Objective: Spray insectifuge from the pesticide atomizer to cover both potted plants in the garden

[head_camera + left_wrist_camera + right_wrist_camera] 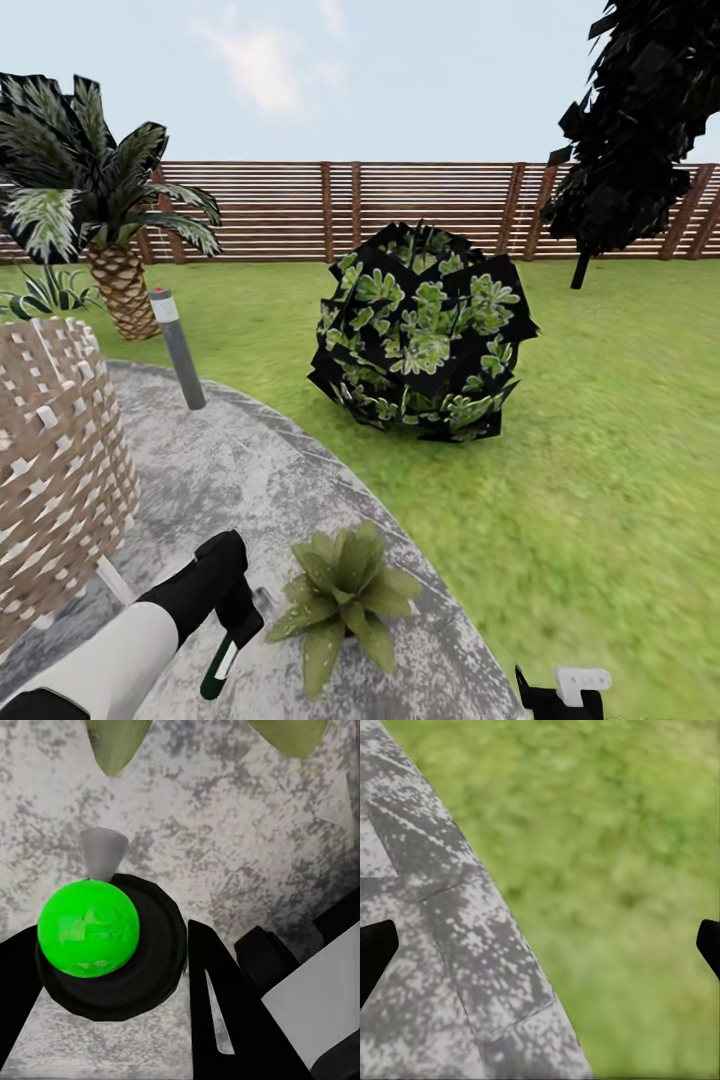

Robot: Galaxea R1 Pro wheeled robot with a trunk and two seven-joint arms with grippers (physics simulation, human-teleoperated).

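At far left we see a woven wicker basket-like seat (55, 450) on the round grey paved patio (250, 470). Our left gripper (232, 620) holds the atomizer with bright green ball top and black collar (97, 937), its jaws pinching it on either side, grey nozzle toward the rosette of pointed green leaves (345, 595) just beside it. Beyond stands a dark clipped round bush (420, 330) on the green lawn (600, 450). Our right gripper (540, 945) hangs over the patio edge, jaws spread wide.
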